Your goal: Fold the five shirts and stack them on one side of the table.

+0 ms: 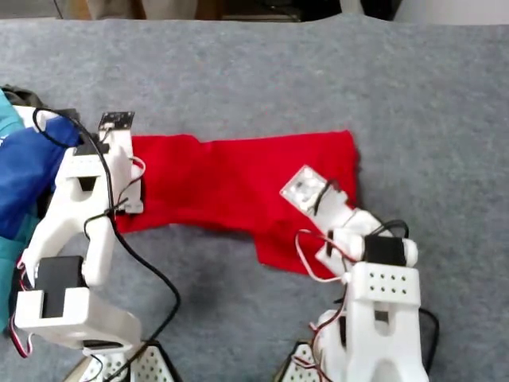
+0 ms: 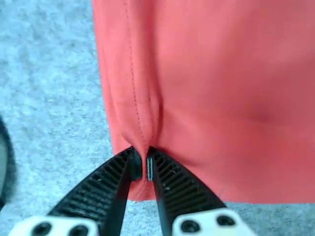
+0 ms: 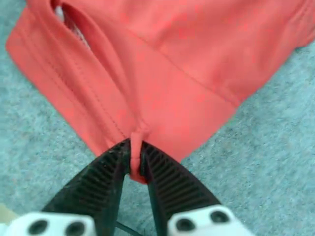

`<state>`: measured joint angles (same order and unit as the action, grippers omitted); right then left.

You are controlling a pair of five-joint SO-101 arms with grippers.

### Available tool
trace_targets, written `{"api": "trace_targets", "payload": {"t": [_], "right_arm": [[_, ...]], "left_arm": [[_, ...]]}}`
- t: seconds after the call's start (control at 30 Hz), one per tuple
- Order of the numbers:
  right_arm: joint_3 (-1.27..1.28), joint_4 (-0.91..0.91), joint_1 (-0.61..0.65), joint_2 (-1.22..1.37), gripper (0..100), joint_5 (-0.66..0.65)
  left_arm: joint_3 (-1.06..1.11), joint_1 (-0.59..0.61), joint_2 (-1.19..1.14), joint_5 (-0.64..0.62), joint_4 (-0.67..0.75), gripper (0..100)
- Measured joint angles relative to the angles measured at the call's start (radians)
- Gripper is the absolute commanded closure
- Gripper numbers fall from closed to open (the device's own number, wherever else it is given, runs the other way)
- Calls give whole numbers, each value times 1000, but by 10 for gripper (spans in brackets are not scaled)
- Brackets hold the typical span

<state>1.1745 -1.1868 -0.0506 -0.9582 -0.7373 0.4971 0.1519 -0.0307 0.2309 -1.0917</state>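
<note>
Shirt (image 1: pixel 238 187), red and the only one laid out, lies flat near the middle of the grey table (image 1: pixel 238 72), stretched sideways between the two arms. At the table's left edge, beside the left arm, blue cloth (image 1: pixel 24 175) lies bunched against teal cloth (image 1: pixel 6 119). These are probably more of the five shirts, but how many are there, and whether they are folded, cannot be told.

The left gripper (image 2: pixel 141 164) is clamped on a pinch of the shirt's stitched hem at its left end, and the fabric puckers into a ridge running up from the jaws. The right gripper (image 3: pixel 136 157) is likewise closed on a small tuck at the tip of the near right corner, next to a seam.

So there are two grips, one at each end of the near edge. That hold looks to have let both arms lift and carry the edge across together, so the fold would come out straight rather than skewed.
</note>
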Motion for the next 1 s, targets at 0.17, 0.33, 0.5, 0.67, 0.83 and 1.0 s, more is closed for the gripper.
{"api": "trace_targets", "payload": {"t": [0.17,0.33,0.5,0.67,0.83,1.0], "right_arm": [[3,-66,0,-28,799,-35],[-52,-160,0,-152,864,-64],[-173,-209,0,-163,992,-64],[-296,-157,-2,11,992,-25],[-525,-106,-2,281,992,32],[-799,-94,28,592,993,100]], "left_arm": [[0,0,0,150,-94,850],[0,17,0,158,-107,850],[-18,43,0,158,-115,884],[-61,74,20,118,-143,981],[-106,123,100,25,-147,976],[-158,149,157,-64,-126,977]]}}
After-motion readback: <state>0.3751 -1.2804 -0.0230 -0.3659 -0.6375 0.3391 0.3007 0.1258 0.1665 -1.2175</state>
